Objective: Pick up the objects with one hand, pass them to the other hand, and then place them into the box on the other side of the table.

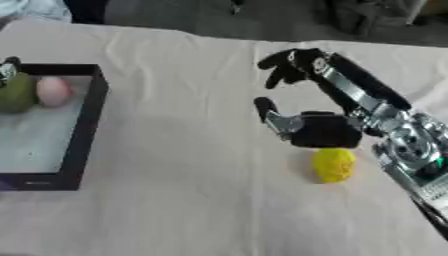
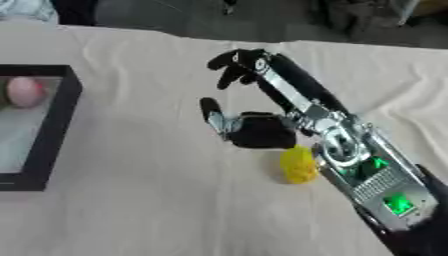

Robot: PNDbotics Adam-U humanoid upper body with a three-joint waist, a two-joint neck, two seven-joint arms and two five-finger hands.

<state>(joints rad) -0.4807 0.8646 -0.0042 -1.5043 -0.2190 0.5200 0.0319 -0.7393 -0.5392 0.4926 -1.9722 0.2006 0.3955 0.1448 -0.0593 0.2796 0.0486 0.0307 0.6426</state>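
A yellow lumpy object point(image 1: 333, 164) lies on the cloth at the right, just below my right hand point(image 1: 322, 129). That hand hovers over the table with its fingers point(image 1: 284, 62) stretched out and its thumb point(image 1: 264, 110) apart, holding nothing. The black box point(image 1: 86, 125) stands at the left edge. Inside it lie a pink round object point(image 1: 53, 91) and a green object point(image 1: 16, 93). A bit of my left hand shows at the left edge of the left eye's view.
A cream cloth point(image 1: 192, 190) covers the table, with folds near the far right. Dark shapes stand beyond the table's far edge. Open cloth lies between the box and my right arm point(image 2: 367, 170).
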